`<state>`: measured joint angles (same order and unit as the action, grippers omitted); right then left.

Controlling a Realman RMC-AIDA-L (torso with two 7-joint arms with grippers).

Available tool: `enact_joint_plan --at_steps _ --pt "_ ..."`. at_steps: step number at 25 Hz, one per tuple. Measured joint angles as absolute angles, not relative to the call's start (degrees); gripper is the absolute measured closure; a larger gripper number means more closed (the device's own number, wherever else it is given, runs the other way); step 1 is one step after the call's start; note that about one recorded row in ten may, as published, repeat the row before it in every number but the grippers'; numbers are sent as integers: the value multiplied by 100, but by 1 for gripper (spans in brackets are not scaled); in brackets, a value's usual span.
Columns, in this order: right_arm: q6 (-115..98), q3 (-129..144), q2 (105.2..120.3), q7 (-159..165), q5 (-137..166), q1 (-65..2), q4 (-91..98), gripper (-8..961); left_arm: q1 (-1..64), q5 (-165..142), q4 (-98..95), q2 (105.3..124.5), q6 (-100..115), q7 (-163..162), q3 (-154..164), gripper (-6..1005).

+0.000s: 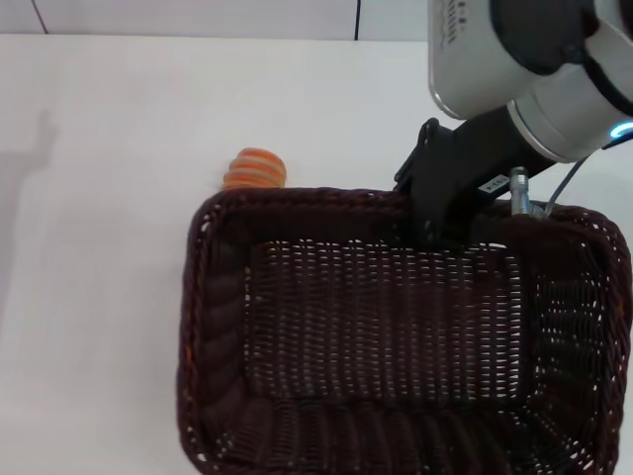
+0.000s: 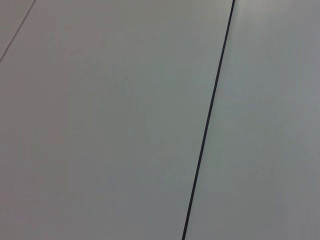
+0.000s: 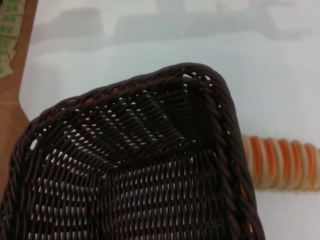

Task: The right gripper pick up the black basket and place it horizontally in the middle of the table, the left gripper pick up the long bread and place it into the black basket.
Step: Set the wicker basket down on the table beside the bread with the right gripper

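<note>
the right end effector [image 1: 435, 233] is at the far rim of the black basket [image 1: 326, 396], coming down from the thick white-grey arm at the upper right of the head view. its black mount covers the braided rim there and it looks to be gripping this rim, but the fingers themselves are hidden behind the mount and the weave, so i cannot tell how far they are closed. a silver plug sits on the mount just above the rim.

the white worktop [image 1: 109, 297] is the largest thing and fills the head view. held up above it, the black basket takes the near middle and right part, with its long side running across the view, its opening facing up and nothing inside it. the right wrist view looks into one corner of the basket, where the sloping open-weave sides meet under the thick rim.

the long bread [image 1: 255, 169] lies on the worktop just behind the far left corner of the basket, outside it, very close to the rim; only its orange and tan ridges show.

the left end effector is not seen; its wrist view shows only a plain pale surface with a thin dark line.
</note>
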<state>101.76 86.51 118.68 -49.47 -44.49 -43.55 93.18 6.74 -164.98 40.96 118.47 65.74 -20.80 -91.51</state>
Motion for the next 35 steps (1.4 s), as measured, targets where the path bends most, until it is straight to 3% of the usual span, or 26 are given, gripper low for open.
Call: enact_joint_plan --at_steps 14,31,35 --pt "10083 8823 11782 -5173 -4041 -4570 8664 814 835 -16488 4036 11867 6579 -2085 -9122 141" --pt "9534 9317 11812 -5073 -3014 -5028 8146 755 839 -16336 4025 11865 6673 -2099 -9075 141" --pt "9398 9403 11820 -5059 -2839 -5133 8030 676 807 -16254 4023 11865 6758 -2100 -9031 141"
